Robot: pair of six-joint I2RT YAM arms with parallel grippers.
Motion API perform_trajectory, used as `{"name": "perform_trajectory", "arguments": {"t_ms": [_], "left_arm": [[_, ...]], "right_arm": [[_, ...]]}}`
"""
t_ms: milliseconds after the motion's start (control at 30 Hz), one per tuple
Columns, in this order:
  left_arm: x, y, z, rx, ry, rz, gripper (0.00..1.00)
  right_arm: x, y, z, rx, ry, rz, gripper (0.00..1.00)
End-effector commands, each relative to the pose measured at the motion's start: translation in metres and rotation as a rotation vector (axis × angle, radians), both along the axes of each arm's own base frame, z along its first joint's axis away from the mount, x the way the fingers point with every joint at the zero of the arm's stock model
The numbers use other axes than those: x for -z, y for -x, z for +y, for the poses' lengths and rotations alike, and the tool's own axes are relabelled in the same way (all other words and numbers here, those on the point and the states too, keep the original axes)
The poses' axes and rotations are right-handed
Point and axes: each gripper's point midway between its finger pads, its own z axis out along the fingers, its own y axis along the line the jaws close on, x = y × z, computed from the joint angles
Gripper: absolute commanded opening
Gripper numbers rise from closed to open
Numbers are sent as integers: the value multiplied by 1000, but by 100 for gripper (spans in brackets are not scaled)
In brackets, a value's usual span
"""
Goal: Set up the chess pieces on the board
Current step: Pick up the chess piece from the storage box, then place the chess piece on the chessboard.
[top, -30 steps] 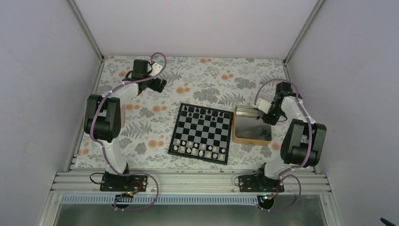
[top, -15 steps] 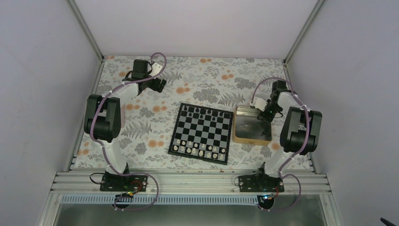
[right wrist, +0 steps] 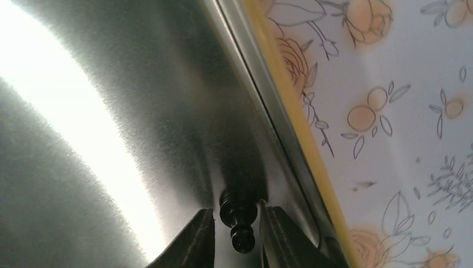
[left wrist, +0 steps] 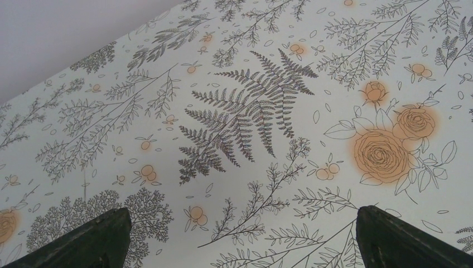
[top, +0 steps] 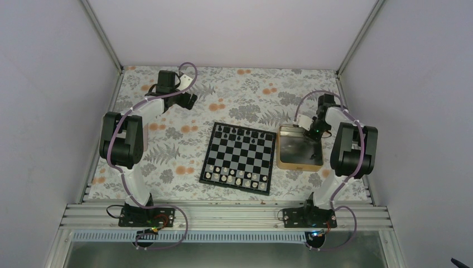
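Fingers [right wrist: 196, 241] of the right hand [right wrist: 237, 223] narrowly flank a tiny black chess pawn [right wrist: 240, 211] in the tan-rimmed grey metal tray [right wrist: 111, 167]; whether they grip it is unclear. The left hand [left wrist: 240, 245] spreads wide over the floral worktop [left wrist: 251, 84].

Top view overlooks the whole table [top: 245, 89]; wrist views sit close above it and, seemingly, the tray [right wrist: 111, 111].

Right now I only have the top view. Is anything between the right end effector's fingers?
Observer: Yes. The right wrist view shows one black piece between the right end effector fingers, on the tray floor by its wall.
Operator: Clamped?
Observer: Not yet, I'd say. A sliver of gap shows beside the piece.
Operator: Left end effector?
Observer: The left end effector is wide open over the cloth, holding nothing.
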Motion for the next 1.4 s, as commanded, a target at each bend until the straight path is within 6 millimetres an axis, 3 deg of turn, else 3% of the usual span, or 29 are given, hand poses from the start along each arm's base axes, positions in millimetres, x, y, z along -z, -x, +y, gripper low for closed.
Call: {"name": "perform_trajectory", "arguments": {"t_ms": [0,133,400,500,667,767,867,1367], "left_arm": [[1,-3,0,5,-7,-12,100],[0,-3,0,6,-9,-13,100],[0,-3,-1,9,-4,-12,100],[0,-3,-2,13,-1,-12,100],[-2,-2,-2,15,2,-15,100],[-3,-1,-1,12,-1,-16,100],[-3,-1,-1,12,-2,-18,100],[-6,-1,-1,13,-2,-21,100]], "right_arm": [[-2,-12,8,-11,-11,-20,18],[-8,-11,7,-5,-1,-16,6],[-49,0,27,-31,22,-35,4],[-73,4,56,-81,2,-68,5],[-95,20,124,-206,-81,-71,7],[-90,29,153,-264,-99,-57,8],[-78,32,167,-288,-116,-41,8],[-19,48,203,-346,-170,83,10]]}}
